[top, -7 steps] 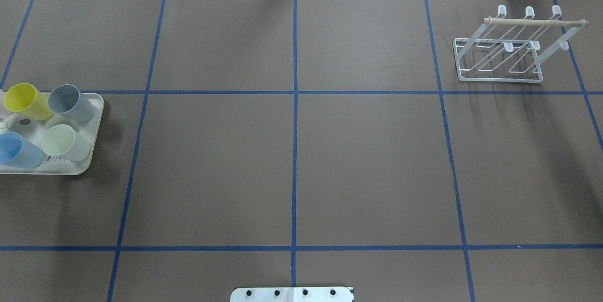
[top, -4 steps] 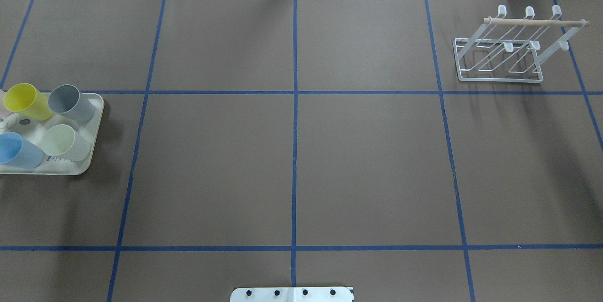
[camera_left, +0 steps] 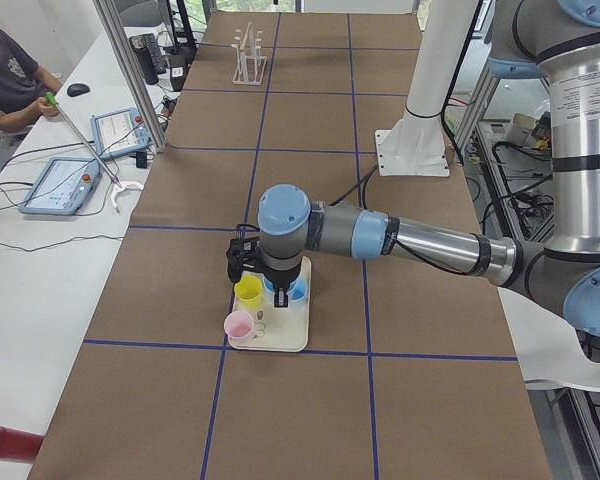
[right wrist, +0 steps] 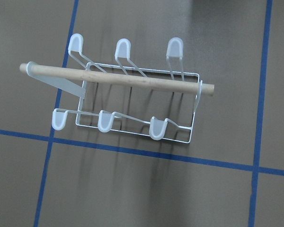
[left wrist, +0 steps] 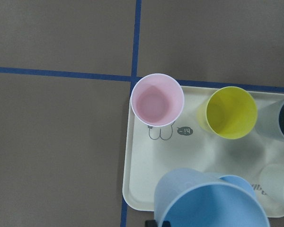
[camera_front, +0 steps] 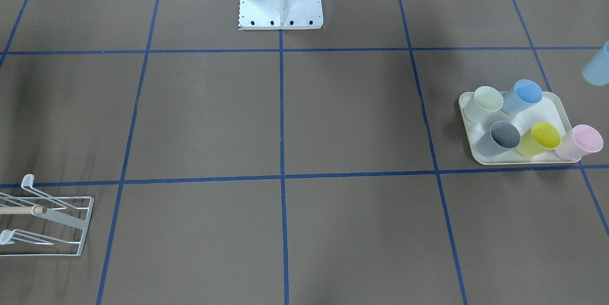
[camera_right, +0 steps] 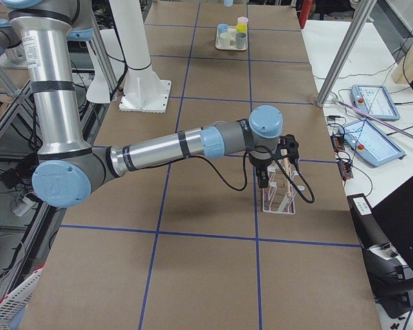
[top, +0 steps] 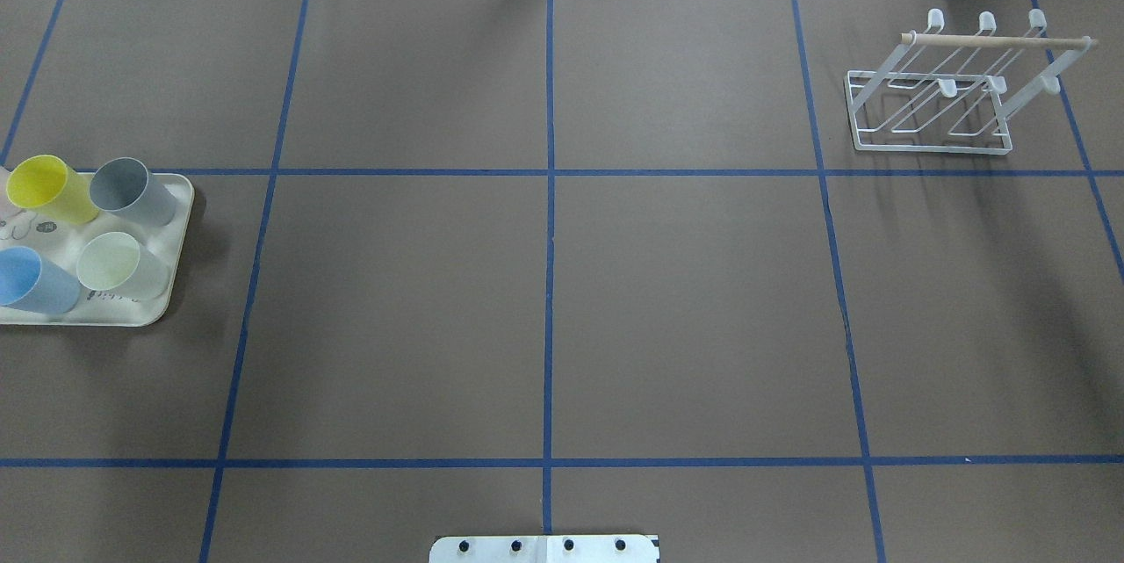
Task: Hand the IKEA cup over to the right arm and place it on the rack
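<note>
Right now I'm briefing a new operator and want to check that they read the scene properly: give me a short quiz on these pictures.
1. How many upturned prongs does the rack have?
2. True or false: a cup already hangs on the rack.
3. Which cup stands in the tray corner beside the yellow cup? A. pink B. orange C. black
Key: 1. six; 2. false; 3. A, the pink cup.
</note>
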`<state>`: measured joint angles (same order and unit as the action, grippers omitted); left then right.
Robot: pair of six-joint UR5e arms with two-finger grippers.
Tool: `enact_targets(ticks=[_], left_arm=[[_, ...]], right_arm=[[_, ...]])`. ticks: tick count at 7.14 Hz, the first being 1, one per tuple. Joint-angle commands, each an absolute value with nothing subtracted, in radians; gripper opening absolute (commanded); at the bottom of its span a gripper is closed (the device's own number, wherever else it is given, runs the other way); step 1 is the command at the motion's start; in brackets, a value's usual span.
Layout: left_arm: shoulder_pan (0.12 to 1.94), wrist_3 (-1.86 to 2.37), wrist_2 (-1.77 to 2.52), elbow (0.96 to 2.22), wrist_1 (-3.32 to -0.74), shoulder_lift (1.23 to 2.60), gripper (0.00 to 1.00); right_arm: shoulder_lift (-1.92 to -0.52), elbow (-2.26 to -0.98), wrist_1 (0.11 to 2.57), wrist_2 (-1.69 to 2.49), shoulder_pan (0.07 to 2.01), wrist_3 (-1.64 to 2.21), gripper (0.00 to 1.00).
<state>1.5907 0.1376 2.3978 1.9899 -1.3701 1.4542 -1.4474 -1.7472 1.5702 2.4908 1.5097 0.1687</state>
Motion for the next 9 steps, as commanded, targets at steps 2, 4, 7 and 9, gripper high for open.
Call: enact_targets(ticks=[2, 4, 7, 9], left_arm=[[1.597, 0.344, 2.379, 2.043, -1.152, 1.662, 0.00], [1.513, 0.565, 2.391, 2.057, -1.193, 1.696, 0.00], [1.320, 1.026, 2.387, 2.037, -1.514, 1.694, 0.00], [1.243, 1.342, 2.385, 1.955, -1.837, 1.690, 0.00]], right_arm=[[-1.369, -1.784, 1.485, 2.482, 1.409, 0.462, 1.00], [-1.254, -1.782, 1.439, 2.424, 1.248, 0.741, 1.00], [-1.210, -1.769, 1.207, 2.291, 1.059, 1.054, 1.00], [-1.146, -1.726, 0.997, 2.168, 0.924, 1.342, 1.00]])
